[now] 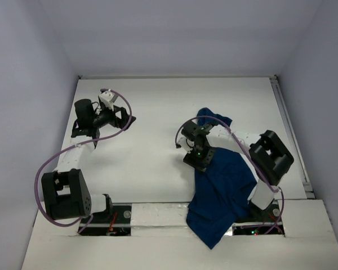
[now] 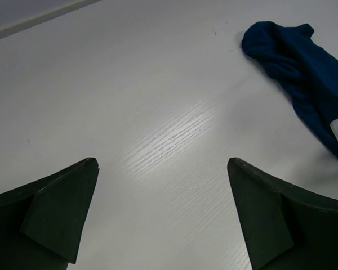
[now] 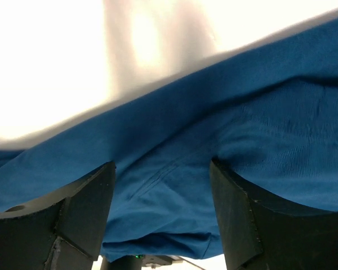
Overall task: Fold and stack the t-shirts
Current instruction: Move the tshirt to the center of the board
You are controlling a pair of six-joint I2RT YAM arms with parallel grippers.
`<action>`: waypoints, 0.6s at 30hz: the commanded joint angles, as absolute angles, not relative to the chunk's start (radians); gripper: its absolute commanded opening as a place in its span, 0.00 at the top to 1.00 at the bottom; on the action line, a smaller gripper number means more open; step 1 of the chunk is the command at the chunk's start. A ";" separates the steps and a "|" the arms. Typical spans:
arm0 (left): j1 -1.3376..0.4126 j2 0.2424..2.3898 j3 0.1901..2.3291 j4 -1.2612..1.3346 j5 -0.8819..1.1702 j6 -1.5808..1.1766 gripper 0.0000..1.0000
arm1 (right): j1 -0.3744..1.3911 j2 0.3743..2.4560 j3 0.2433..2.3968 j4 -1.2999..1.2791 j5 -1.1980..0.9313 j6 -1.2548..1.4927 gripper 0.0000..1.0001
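Observation:
The dark navy t-shirt [image 1: 225, 180] lies crumpled in a long strip on the right half of the white table [image 1: 152, 101], with its near end hanging over the front edge. My right gripper [image 1: 201, 164] sits low on the shirt's left edge. In the right wrist view its fingers [image 3: 79, 208] stand apart with blue cloth [image 3: 214, 129] bunched between and beyond them, so the gripper [image 3: 162, 169] is open. My left gripper [image 1: 128, 119] is at the far left, well away from the shirt. It is open [image 2: 163, 169] over bare table, and the shirt's far end [image 2: 304, 73] shows at upper right.
Pale walls close in the table on the left, back and right. A metal rail [image 1: 287, 118] runs along the right edge. White padding [image 1: 158, 214] covers the front edge between the arm bases. Purple cables [image 1: 45, 169] loop off both arms.

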State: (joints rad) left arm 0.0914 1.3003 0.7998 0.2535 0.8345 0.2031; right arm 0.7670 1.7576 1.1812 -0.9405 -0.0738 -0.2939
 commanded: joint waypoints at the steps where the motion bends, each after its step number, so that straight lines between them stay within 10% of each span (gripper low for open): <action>1: 0.089 1.285 0.788 0.298 0.857 0.199 0.01 | 0.772 1.795 1.200 -0.908 -0.008 -0.267 0.28; 6: 0.089 1.284 0.785 0.304 0.862 0.198 0.01 | 0.772 1.853 1.210 -0.899 0.001 -0.261 0.43; 11: 0.089 1.284 0.790 0.310 0.871 0.189 0.01 | 0.772 1.873 1.246 -0.928 0.031 -0.267 0.88; 14: 0.089 1.295 0.792 0.316 0.871 0.186 0.01 | 0.772 1.842 1.281 -0.957 0.029 -0.268 0.85; 18: 0.089 1.313 0.795 0.313 0.870 0.193 0.01 | 0.772 1.807 1.302 -0.988 0.008 -0.284 0.54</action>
